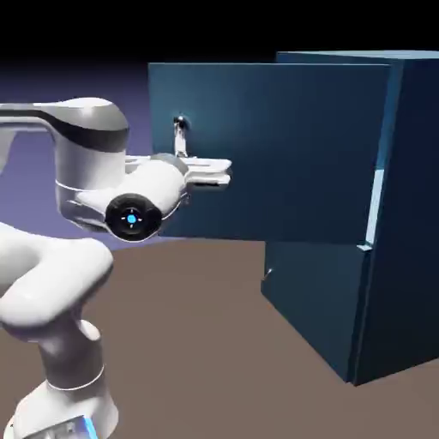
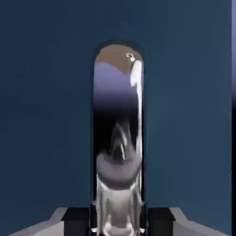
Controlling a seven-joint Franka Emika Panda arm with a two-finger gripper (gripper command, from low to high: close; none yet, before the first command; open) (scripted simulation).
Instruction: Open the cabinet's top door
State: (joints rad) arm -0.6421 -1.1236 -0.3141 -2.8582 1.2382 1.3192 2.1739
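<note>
- Exterior view: we see the cabinet [image 1: 403, 214] standing on the brown bench [image 1: 214, 343], with the top door [image 1: 274, 146] swung well out from the body toward this view's left, hinged along its right edge.
- We judge the door stands that way because the gripper [image 1: 225, 171] has its handle [image 1: 181, 137]; the silver bar sits near the door's free edge, where a pull gets the most leverage.
- In the exterior view the arm's hand lies roughly level, fingers reaching toward the door face, just beside and below the bar; actual contact cannot be made out from this angle.
- The hand view settles it: the shiny handle [image 2: 119, 138] fills the middle, running up from between the fingertips [image 2: 69, 219], with blue door panel on both sides.
- We read the gripper [image 2: 119, 228] as closed narrow on the handle.
- The lower door [image 1: 309, 291] stays flush with the cabinet, its own small handle untouched.
- The task looks largely done in our judgement; the door is open wide.
</note>
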